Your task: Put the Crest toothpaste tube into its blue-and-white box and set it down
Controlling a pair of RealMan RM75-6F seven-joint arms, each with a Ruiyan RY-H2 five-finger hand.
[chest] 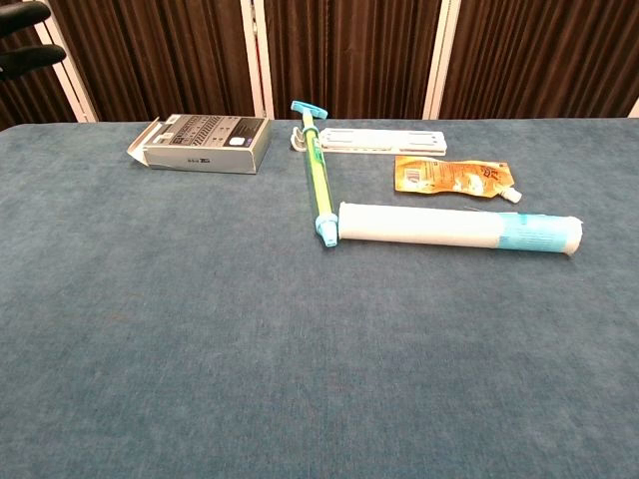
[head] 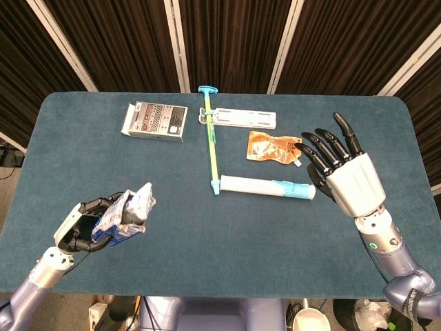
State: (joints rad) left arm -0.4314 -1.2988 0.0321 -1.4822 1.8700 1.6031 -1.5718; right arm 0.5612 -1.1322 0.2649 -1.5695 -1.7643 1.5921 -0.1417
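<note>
Toothpaste box (head: 127,215) gripped in left hand (head: 89,226), tube end poking out. Right hand (head: 343,172) empty, fingers spread, beside white roll (head: 267,186). Orange pouch (head: 274,147), grey box (head: 154,121) behind; text unreadable.

- A desk (head: 227,234) covered in dark teal fabric fills the scene, its corners rounded.
- Beyond the far edge of the desk hang dark brown pleated curtains (head: 234,41), crossed by pale upright strips (head: 286,45).
- The light is even and bright, with soft shadows.
</note>
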